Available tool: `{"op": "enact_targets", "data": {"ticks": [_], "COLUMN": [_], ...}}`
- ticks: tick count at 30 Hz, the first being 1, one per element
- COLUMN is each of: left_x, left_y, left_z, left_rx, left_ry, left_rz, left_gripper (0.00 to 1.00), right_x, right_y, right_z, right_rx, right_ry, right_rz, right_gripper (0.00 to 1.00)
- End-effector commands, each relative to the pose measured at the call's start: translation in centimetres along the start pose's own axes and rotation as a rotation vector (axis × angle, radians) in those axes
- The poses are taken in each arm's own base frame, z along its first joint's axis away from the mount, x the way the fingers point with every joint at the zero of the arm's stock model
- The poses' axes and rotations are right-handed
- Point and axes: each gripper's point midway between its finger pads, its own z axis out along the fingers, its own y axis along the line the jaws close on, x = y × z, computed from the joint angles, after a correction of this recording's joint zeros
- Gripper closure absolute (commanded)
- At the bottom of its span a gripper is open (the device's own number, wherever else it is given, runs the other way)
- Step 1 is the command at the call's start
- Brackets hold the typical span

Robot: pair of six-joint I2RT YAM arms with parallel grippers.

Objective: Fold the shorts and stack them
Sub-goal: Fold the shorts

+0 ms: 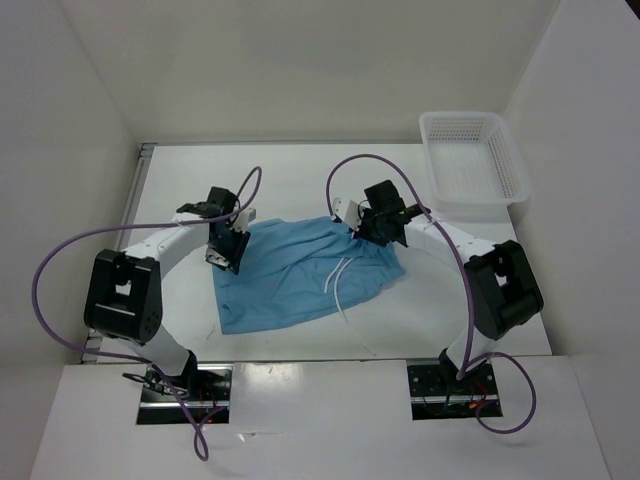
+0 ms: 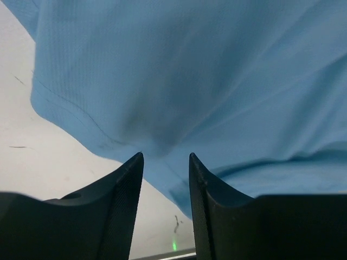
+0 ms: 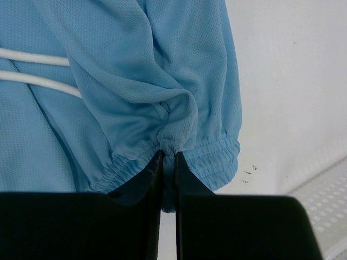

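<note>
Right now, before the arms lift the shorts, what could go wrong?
The left gripper is open, with cloth only at its tips; if the right gripper, shut on the waistband, lifts alone, the shorts may drag and bunch. The right pinch holds a small gather, so it might slip. The loose drawstring could get folded inside.

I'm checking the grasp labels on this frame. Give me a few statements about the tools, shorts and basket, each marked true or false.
1. The right tool is shut on the waistband of the shorts. True.
2. The left tool is clamped shut. False: its fingers stand apart.
3. The basket stands apart from the shorts. True.
4. The drawstring is black. False: it is white.
</note>
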Motion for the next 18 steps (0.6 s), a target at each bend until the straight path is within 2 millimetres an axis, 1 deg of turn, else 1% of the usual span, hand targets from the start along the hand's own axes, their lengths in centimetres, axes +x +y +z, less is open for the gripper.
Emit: {"op": "enact_targets", "data": {"ticks": [1, 3, 6, 7, 8, 10, 13, 15, 17, 18], "left_x": [-0.2, -0.6, 0.2, 0.2, 0.6, 1.4, 2.2, 2.6, 2.8, 3.0], "left_y": [2.1, 2.4, 2.6, 2.4, 2.4, 1.9, 1.8, 1.6, 1.6, 1.6], "left_z": [1.8, 2.0, 2.9, 2.9, 2.9, 3.3, 3.7, 3.8, 4.1, 4.3], "left_rx": [-0.165, -0.198, -0.205, -0.194, -0.194, -0.165, -0.153, -0.142, -0.141, -0.140], "left_ry": [0.004, -0.008, 0.039, 0.039, 0.056, 0.085, 0.123, 0.141, 0.152, 0.162], "left_rz": [0.041, 0.050, 0.052, 0.052, 0.052, 0.052, 0.053, 0.052, 0.052, 0.052], "left_gripper": [0.53, 0.53, 0.53, 0.53, 0.53, 0.53, 0.53, 0.56, 0.64, 0.73], "right_x": [-1.4, -1.4, -1.4, -1.1, -1.1, -1.1, -1.1, -1.0, -0.8, -1.1], "right_y": [-0.8, -0.8, -0.8, -0.8, -0.8, -0.8, -1.0, -0.9, -0.7, -1.0], "right_z": [-0.1, -0.1, -0.1, 0.0, 0.0, 0.0, 0.0, 0.3, 0.6, 0.5], "right_rx": [0.012, 0.012, 0.012, 0.018, 0.018, 0.018, 0.031, 0.024, 0.017, 0.024], "right_ry": [-0.031, -0.031, -0.031, -0.024, -0.024, -0.024, -0.023, -0.017, -0.011, -0.017], "right_rz": [-0.014, -0.014, -0.014, -0.014, -0.014, -0.014, -0.014, -0.014, -0.013, -0.014], "right_gripper": [1.00, 1.00, 1.00, 1.00, 1.00, 1.00, 1.00, 1.00, 1.00, 1.00]}}
